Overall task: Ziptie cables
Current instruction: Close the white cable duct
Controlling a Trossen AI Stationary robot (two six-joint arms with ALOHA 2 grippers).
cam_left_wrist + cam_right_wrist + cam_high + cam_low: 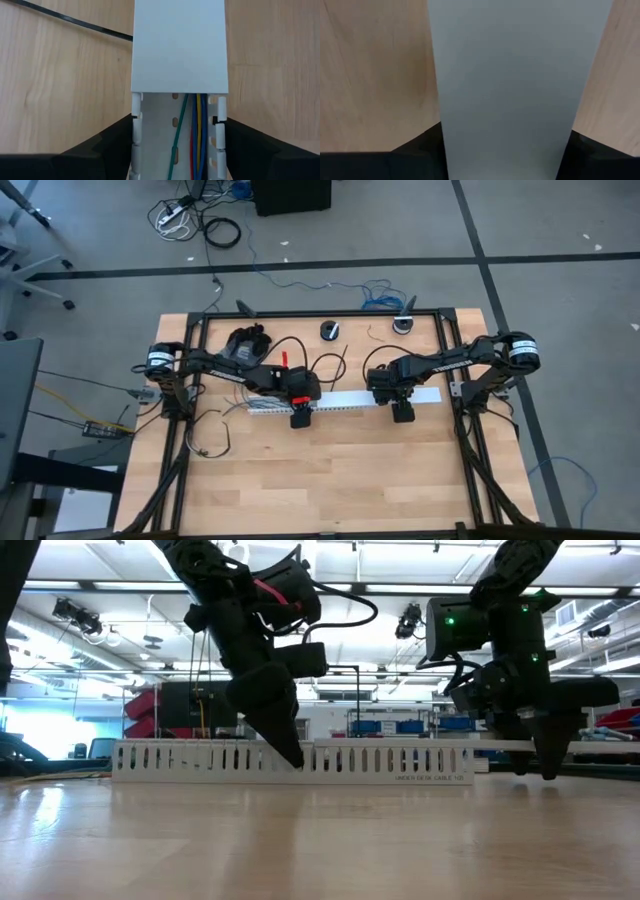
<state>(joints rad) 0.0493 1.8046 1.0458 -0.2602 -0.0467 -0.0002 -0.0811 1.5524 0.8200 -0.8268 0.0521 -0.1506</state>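
A white slotted duct [270, 406] lies along the table's middle. Its open left part shows green, blue, red and yellow wires [192, 145] lying inside. A flat white cover [425, 395] lies on the duct's right part and overhangs its right end [503, 745]. Thin dark wires [213, 435] loop on the table by the duct's left end. My left gripper [300, 408] straddles the duct at the cover's left end. My right gripper [402, 404] is shut on the cover farther right. My left gripper comes from above, pointing down, with its fingers across the duct, one against each slotted side wall [136, 125]. The duct rests on the table. My right gripper pinches the cover's two long edges [440, 115] between its fingers, from above and across it. The cover stays level at the height of the duct's top.
A black glove [246, 340] and two small round dark objects [329, 330] [403, 325] lie near the far edge. A thin black strip [75, 21] lies on the wood beside the duct. Black frame rails [455, 380] run along both sides. Bare wood [340, 480] lies toward the near edge.
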